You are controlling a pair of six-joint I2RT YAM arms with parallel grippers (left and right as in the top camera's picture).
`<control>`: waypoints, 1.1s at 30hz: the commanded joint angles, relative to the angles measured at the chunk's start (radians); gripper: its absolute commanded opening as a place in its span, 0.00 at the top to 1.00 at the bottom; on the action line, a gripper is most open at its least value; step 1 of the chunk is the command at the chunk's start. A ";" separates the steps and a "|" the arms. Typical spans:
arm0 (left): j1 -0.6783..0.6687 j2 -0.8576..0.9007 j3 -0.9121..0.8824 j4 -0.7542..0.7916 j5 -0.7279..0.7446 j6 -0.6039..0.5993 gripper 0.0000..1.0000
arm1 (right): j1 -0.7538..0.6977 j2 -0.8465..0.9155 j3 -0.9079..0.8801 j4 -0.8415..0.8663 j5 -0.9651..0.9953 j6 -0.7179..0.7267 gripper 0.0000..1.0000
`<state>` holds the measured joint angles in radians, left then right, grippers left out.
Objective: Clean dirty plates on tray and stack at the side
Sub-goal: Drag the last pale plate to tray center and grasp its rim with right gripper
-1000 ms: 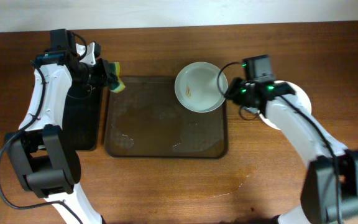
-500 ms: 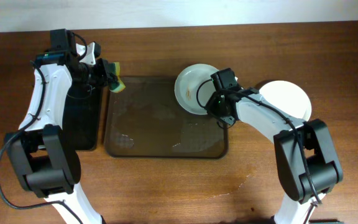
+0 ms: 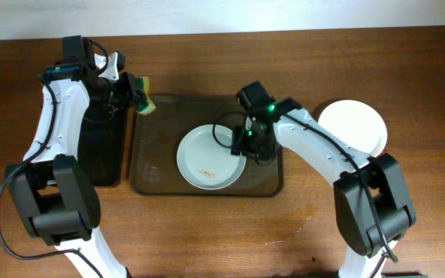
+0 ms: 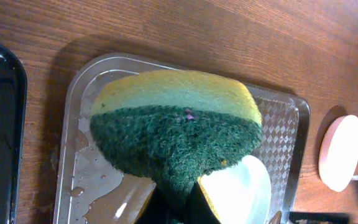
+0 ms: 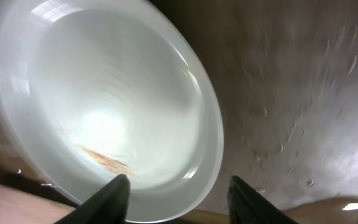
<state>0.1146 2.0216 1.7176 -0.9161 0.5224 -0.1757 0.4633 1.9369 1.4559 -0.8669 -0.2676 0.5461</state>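
Observation:
A white plate [image 3: 209, 157] with a thin orange-brown smear lies in the middle of the brown tray [image 3: 153, 131]. It fills the left part of the right wrist view [image 5: 104, 93]. My right gripper [image 3: 247, 144] is open at the plate's right rim, its fingers [image 5: 179, 194] wide apart with the rim between them. A second white plate [image 3: 351, 127] lies on the table to the right of the tray. My left gripper [image 3: 135, 96] is shut on a yellow and green sponge [image 4: 173, 124], held above the tray's far left corner. No third plate shows.
A narrow black tray [image 3: 103, 150] lies left of the brown tray, under my left arm. Water drops and puddles lie on the brown tray's base [image 5: 291, 93]. The left wrist view shows the tray plate [image 4: 241, 193] and the side plate [image 4: 340, 152].
The plate has moved from the tray's far right corner to its middle. My right gripper came from the right side onto the tray with it. The left arm has not moved.

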 commanded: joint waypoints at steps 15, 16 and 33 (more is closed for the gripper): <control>-0.001 0.011 0.015 0.006 0.003 0.016 0.99 | 0.002 0.279 0.300 -0.034 0.031 -0.736 0.59; -0.001 0.011 0.015 0.006 0.003 0.016 0.99 | 0.002 0.281 0.299 -0.035 0.031 -0.733 0.65; -0.001 0.011 0.015 0.005 -0.023 0.016 0.99 | 0.053 0.302 0.298 -0.148 0.044 0.049 0.96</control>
<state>0.1146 2.0216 1.7176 -0.9127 0.5037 -0.1757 0.5106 2.2230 1.7382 -1.0000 -0.2302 0.2607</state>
